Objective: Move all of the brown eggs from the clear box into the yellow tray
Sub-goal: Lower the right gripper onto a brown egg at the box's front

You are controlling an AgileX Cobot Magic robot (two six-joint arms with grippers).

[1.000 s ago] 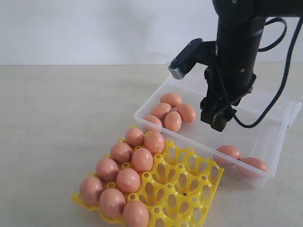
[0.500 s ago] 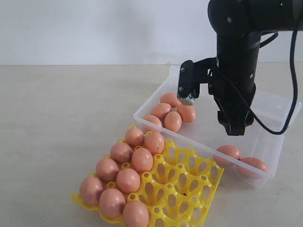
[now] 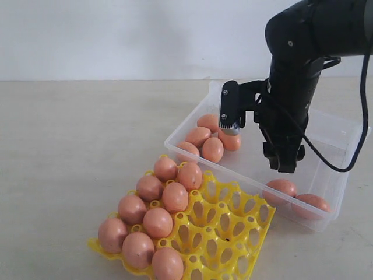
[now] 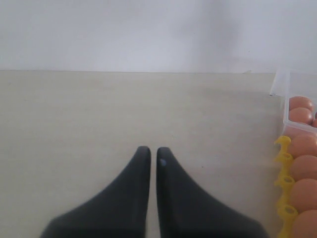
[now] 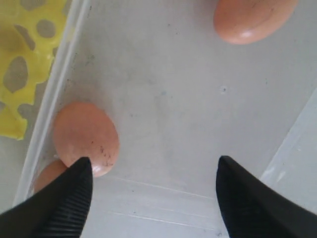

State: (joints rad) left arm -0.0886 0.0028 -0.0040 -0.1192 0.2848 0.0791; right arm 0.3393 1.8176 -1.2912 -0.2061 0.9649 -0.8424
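Observation:
The clear box point(image 3: 335, 131) holds a cluster of several brown eggs point(image 3: 213, 149) at its left end and two more point(image 3: 282, 187) at its front right corner. My right gripper point(image 3: 285, 165) hangs open over the box, just above and behind those two. In the right wrist view the right gripper point(image 5: 154, 164) is open over the bare box floor, and one egg point(image 5: 86, 136) lies beside one fingertip point(image 5: 81, 171). The yellow tray point(image 3: 233, 224) carries several eggs point(image 3: 157, 221) in its left cups. The left gripper point(image 4: 153, 151) is shut and empty above the table.
The beige table point(image 3: 76, 151) spreads to the left of the tray. The box's lid point(image 3: 361, 137) lies open at the far right. In the left wrist view the tray's edge point(image 4: 283, 183) and its eggs point(image 4: 303, 146) show at the frame's side.
The right arm has turned at the wrist and lowered, so its gripper has come down towards the two eggs at the front right. Eggs and tray have stayed put.

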